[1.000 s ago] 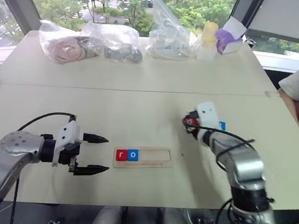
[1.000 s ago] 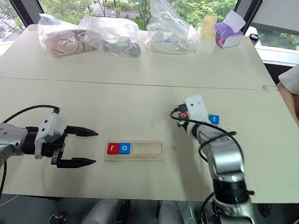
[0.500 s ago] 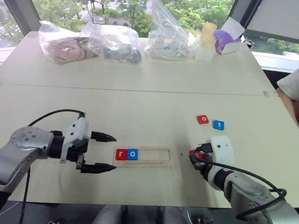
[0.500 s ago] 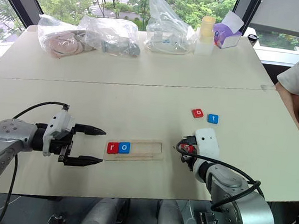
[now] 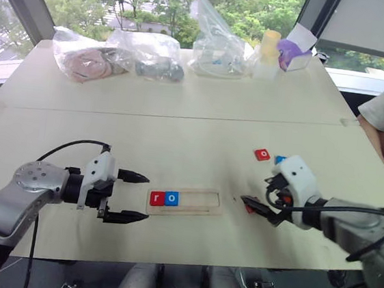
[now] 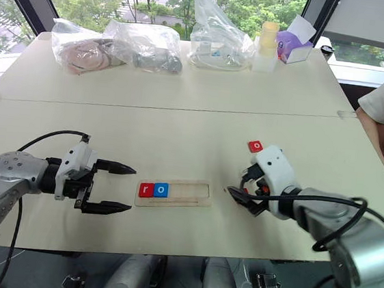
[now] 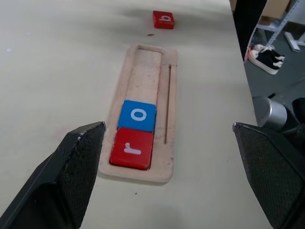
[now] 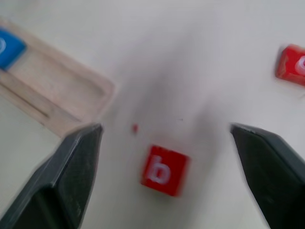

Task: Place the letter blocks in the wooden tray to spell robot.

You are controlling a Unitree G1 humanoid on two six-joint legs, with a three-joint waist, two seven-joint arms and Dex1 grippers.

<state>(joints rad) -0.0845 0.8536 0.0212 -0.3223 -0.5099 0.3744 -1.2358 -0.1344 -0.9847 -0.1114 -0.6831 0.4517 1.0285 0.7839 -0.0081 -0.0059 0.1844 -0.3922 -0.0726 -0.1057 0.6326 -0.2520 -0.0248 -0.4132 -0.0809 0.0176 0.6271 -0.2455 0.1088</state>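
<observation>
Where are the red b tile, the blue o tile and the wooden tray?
red b tile (image 8: 163,171), right wrist view, its lettered face.
blue o tile (image 7: 137,115), left wrist view, its top face.
wooden tray (image 7: 148,78), left wrist view, its bare recess.

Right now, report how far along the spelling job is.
Done: the red r tile and blue o tile sit in the first two slots of the pale wooden tray.
In hand: nothing. The red b tile lies on the table past the tray's empty end, between the fingers of the open right end effector.
Left: b, the red o tile and a blue tile behind it.
</observation>
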